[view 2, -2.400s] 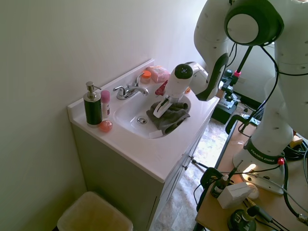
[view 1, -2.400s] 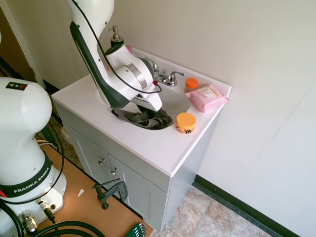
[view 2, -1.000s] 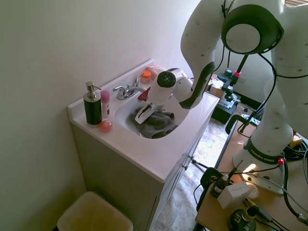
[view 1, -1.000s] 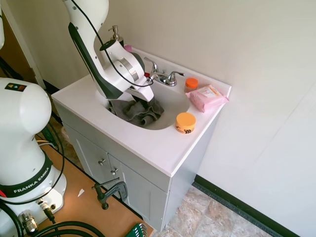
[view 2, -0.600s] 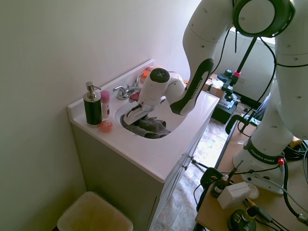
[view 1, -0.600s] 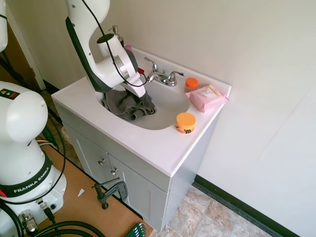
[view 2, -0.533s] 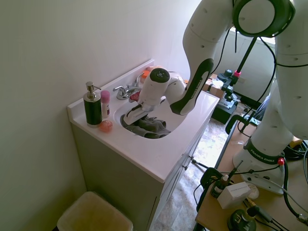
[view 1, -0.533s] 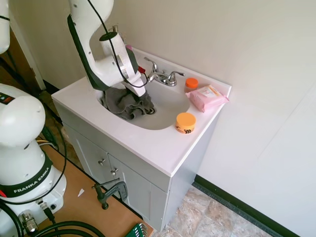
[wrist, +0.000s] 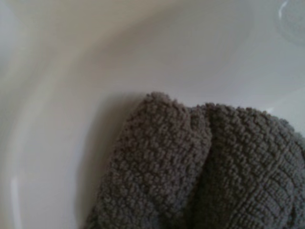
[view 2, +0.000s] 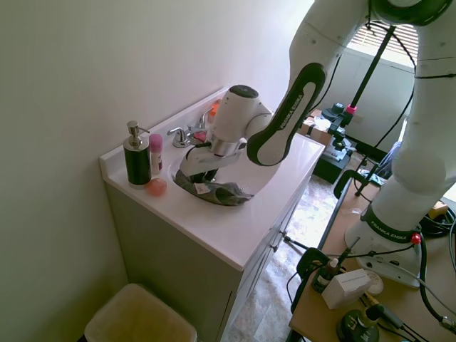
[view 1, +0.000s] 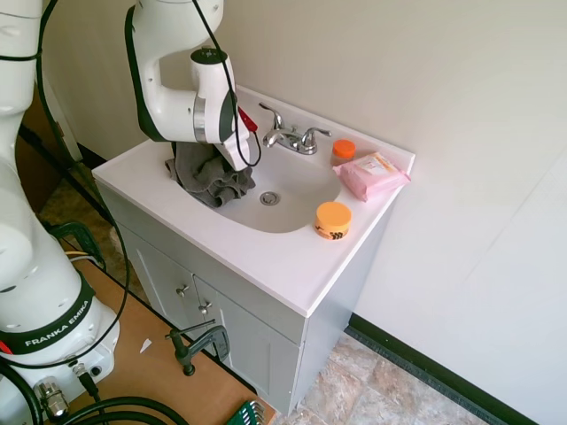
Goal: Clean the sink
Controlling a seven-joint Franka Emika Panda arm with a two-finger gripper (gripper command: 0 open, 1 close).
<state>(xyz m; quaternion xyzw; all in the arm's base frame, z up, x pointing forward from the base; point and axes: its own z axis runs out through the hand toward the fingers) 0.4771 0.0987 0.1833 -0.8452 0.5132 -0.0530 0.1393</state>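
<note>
The sink [view 1: 299,186] is a white oval basin with a round metal drain [view 1: 269,198] and a chrome two-handle faucet [view 1: 290,137]. A crumpled grey cloth [view 1: 210,178] lies against the basin's left end, partly up its wall. My gripper [view 1: 211,159] points down onto it, mostly hidden by the wrist. From the other side the gripper [view 2: 204,174] is shut on the cloth [view 2: 217,190], which bunches under it beside the sink rim [view 2: 214,219]. The wrist view shows the cloth [wrist: 200,171] on the glossy basin wall [wrist: 119,57].
An orange jar [view 1: 333,220], a small orange-lidded jar [view 1: 344,150] and a pink wipes pack [view 1: 372,174] sit on the rim's right side. A dark soap dispenser [view 2: 136,158], a pink bottle [view 2: 155,152] and a pink ball [view 2: 156,187] stand by the other end.
The gripper has dragged the cloth across the basin from the middle to the left end, uncovering the drain, and the wrist has turned more upright.
</note>
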